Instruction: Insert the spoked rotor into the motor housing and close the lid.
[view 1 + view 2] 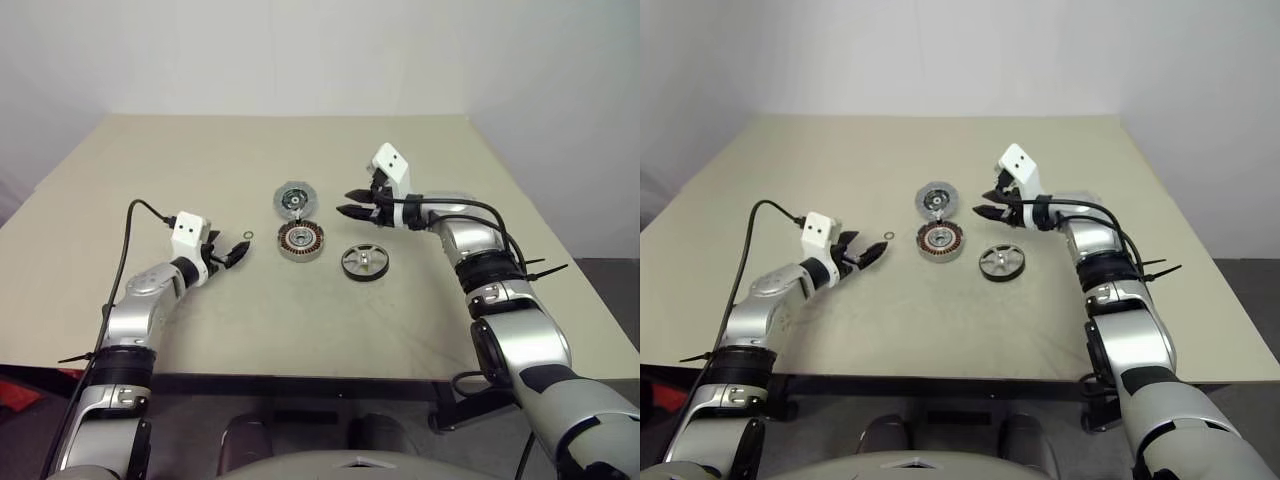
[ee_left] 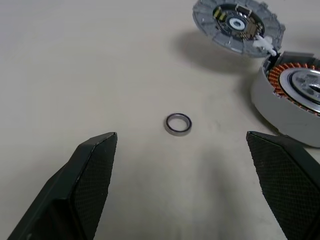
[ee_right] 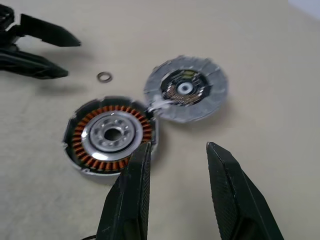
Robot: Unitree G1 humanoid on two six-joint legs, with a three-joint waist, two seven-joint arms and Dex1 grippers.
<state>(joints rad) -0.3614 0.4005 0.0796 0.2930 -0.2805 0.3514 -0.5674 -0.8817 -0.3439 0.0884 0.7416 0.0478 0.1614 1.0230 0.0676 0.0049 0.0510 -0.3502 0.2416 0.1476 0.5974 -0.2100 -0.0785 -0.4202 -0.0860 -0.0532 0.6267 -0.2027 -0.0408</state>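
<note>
The spoked rotor [image 1: 363,262] lies flat on the table, just right of the motor housing [image 1: 302,241]. The housing's copper windings [image 3: 111,134] face up. Behind it lies the lid [image 1: 293,200], inside up, its edge meeting the housing's rim [image 3: 186,89]. My right gripper [image 1: 345,202] hovers right of the lid and behind the rotor, open and empty [image 3: 177,146]. Left of the housing, my left gripper [image 1: 235,252] is wide open and low over the table. A small metal ring [image 2: 178,124] lies just ahead of its fingertips.
The parts sit mid-table on a beige table [image 1: 200,160], with bare surface to the back, left and right. The front edge [image 1: 320,376] runs close below both arms. A black cable [image 1: 135,215] loops up from the left wrist.
</note>
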